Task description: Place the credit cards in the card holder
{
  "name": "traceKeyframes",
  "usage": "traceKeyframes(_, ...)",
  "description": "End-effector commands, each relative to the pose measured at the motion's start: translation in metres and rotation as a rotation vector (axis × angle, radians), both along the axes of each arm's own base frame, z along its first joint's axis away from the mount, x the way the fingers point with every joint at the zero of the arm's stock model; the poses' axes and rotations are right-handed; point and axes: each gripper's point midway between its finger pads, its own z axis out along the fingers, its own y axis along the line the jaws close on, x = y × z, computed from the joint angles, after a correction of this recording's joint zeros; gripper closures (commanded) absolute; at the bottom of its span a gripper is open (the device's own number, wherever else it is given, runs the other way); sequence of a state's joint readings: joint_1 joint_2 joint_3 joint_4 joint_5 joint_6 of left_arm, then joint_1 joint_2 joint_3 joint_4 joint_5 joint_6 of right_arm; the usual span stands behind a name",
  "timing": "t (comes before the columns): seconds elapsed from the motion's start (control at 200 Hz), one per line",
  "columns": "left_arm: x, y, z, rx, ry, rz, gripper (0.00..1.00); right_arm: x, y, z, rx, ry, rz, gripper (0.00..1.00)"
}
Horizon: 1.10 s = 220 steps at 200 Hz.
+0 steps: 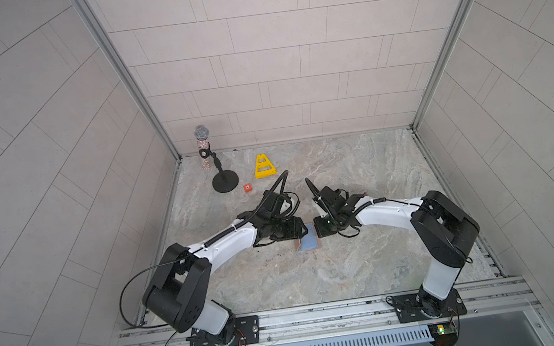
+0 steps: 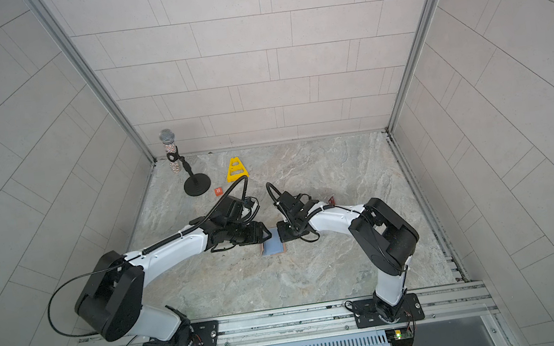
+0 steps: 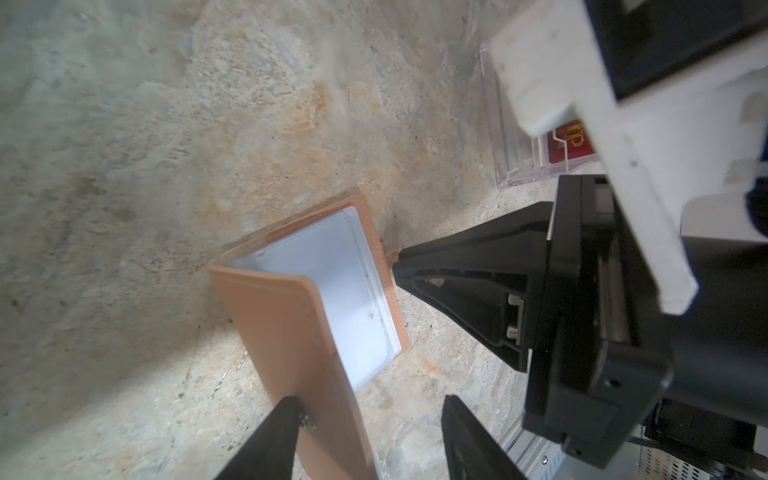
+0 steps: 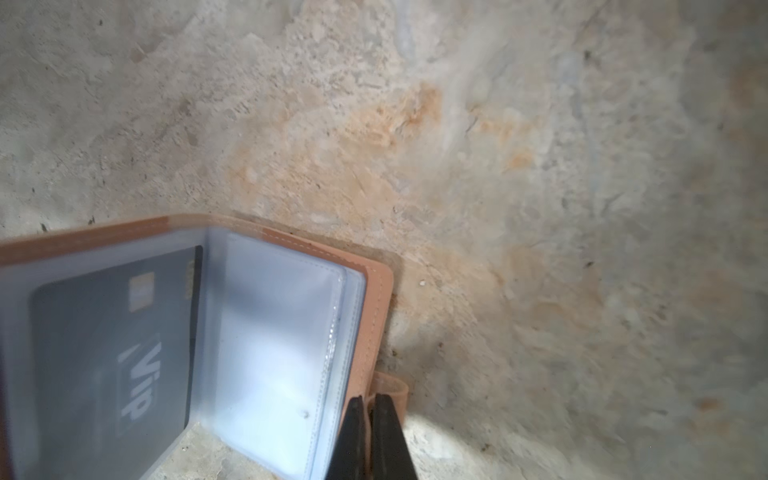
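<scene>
1. Marbled grey-tan table (image 1: pixel 351 261) inside a booth of pale tiled walls (image 1: pixel 254 58). An aluminium rail (image 1: pixel 322 315) along the near edge carries both arm bases.
2. Back left stand a microphone (image 1: pixel 203 143) on a black stand, a yellow cone (image 1: pixel 264 166) and a small orange tag (image 1: pixel 247 187), all well apart from the work.
3. Mid-table, the holder (image 1: pixel 307 242) lies between the two wrists, which cover part of it in both top views.
4. It is partly open: one tan cover is raised and the blue-grey sleeves show. A black VIP card (image 4: pixel 116 353) sits in a clear sleeve on the raised side.
5. At the flat side's edge, the right gripper (image 4: pixel 370 399) is closed narrow, pinching the snap tab (image 4: pixel 390 384).
6. By the raised cover, the left gripper (image 3: pixel 370 400) has its jaws wide apart. One finger (image 3: pixel 270 440) is at the cover's edge; contact unclear, nothing clamped.
7. Beyond the right gripper stands a clear box (image 3: pixel 511 137) with a red card (image 3: pixel 569 145) inside.
</scene>
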<state>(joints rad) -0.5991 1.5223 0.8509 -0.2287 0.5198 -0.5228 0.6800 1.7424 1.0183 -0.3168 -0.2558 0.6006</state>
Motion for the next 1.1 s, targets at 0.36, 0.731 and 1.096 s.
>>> traceKeyframes(0.36,0.006,-0.032,-0.008,-0.088,0.027,-0.039,0.39,-0.002,-0.021,0.006,0.004,-0.009,-0.043,0.95)
traceKeyframes(0.731,0.005,-0.030,-0.033,-0.063,0.057,-0.017,0.60,-0.001,-0.023,0.012,0.037,-0.015,-0.051,0.95)
traceKeyframes(1.096,0.004,-0.018,-0.052,-0.011,0.069,0.038,0.79,-0.001,-0.004,0.019,0.158,-0.021,-0.026,0.95)
